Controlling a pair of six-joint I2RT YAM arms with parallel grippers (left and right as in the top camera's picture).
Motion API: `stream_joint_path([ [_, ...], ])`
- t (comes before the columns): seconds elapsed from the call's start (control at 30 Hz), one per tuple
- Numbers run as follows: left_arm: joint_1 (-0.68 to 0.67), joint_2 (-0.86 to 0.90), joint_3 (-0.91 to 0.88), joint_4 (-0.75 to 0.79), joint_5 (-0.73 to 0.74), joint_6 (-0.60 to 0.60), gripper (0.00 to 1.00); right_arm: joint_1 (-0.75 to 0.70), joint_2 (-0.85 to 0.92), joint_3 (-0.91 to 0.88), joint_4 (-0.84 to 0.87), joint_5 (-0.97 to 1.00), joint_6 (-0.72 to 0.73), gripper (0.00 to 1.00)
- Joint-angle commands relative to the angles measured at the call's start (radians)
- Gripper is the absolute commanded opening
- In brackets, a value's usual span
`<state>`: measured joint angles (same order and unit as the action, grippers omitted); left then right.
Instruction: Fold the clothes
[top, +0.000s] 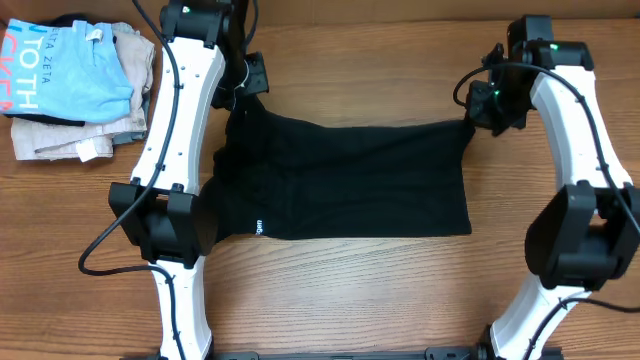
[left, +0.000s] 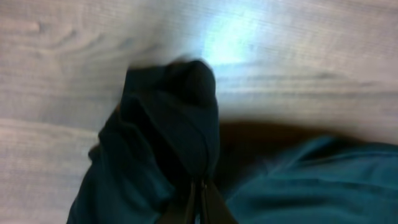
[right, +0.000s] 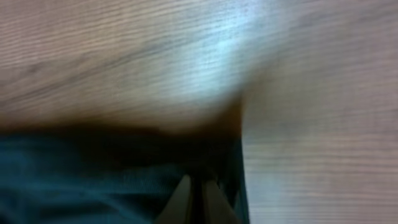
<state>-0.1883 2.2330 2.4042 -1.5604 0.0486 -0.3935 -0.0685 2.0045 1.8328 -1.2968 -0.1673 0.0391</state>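
Scene: A black T-shirt (top: 350, 180) lies spread across the middle of the wooden table (top: 350, 300), between the two arms, its small white logo (top: 259, 226) near the left edge.
Left gripper (left: 199, 199): jaws together, pinching a bunched fold at the shirt's far-left corner.
Right gripper (right: 198, 190): jaws together, clamped on the cloth at the far-right corner.
Handling: likely light, soft and limp. It should sag and wrinkle between holds, so matching corners, pinched through both layers, look the surest grip.
Background: a light blue shirt (top: 75, 75) tops beige folded garments (top: 70, 145), well apart at the far left.
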Motion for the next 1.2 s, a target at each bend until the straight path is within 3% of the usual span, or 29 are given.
stream_joint_path([
  [0.0, -0.002, -0.015, 0.02, -0.051, -0.024, -0.003, 0.04, 0.0, -0.044, 0.026, -0.048, -0.006, 0.04, 0.04],
  [0.13, -0.002, -0.015, 0.017, -0.13, -0.082, 0.005, 0.04, 0.0, -0.044, -0.017, -0.082, 0.002, 0.068, 0.04],
  [0.3, -0.012, -0.019, -0.049, -0.13, -0.013, 0.058, 0.04, 0.0, -0.047, -0.117, -0.08, 0.02, 0.089, 0.04],
  [0.5, -0.026, -0.019, -0.307, -0.126, -0.085, 0.063, 0.04, 0.0, -0.047, -0.245, -0.048, 0.017, 0.089, 0.04],
  [0.63, -0.025, -0.019, -0.454, -0.116, -0.225, 0.006, 0.04, 0.0, -0.047, -0.317, -0.04, 0.02, 0.093, 0.04],
  [0.67, -0.026, -0.019, -0.476, -0.116, -0.262, -0.008, 0.05, -0.001, -0.047, -0.336, -0.035, 0.023, 0.093, 0.06],
  [0.73, -0.031, -0.019, -0.518, -0.111, -0.31, -0.011, 0.06, -0.003, -0.047, -0.378, -0.011, 0.069, 0.126, 0.2],
  [0.83, -0.031, -0.019, -0.544, -0.107, -0.324, -0.005, 0.37, -0.01, -0.047, -0.427, 0.027, 0.092, 0.138, 0.49],
  [0.9, -0.031, -0.019, -0.546, -0.105, -0.332, -0.003, 0.56, -0.018, -0.047, -0.443, 0.047, 0.096, 0.137, 0.6],
  [1.0, -0.028, -0.019, -0.543, -0.1, -0.338, -0.013, 0.63, -0.026, -0.047, -0.448, 0.076, 0.098, 0.117, 0.67],
  [1.17, -0.027, -0.034, -0.482, -0.1, -0.336, -0.048, 0.66, -0.023, -0.047, -0.461, 0.143, 0.039, 0.063, 0.7],
])
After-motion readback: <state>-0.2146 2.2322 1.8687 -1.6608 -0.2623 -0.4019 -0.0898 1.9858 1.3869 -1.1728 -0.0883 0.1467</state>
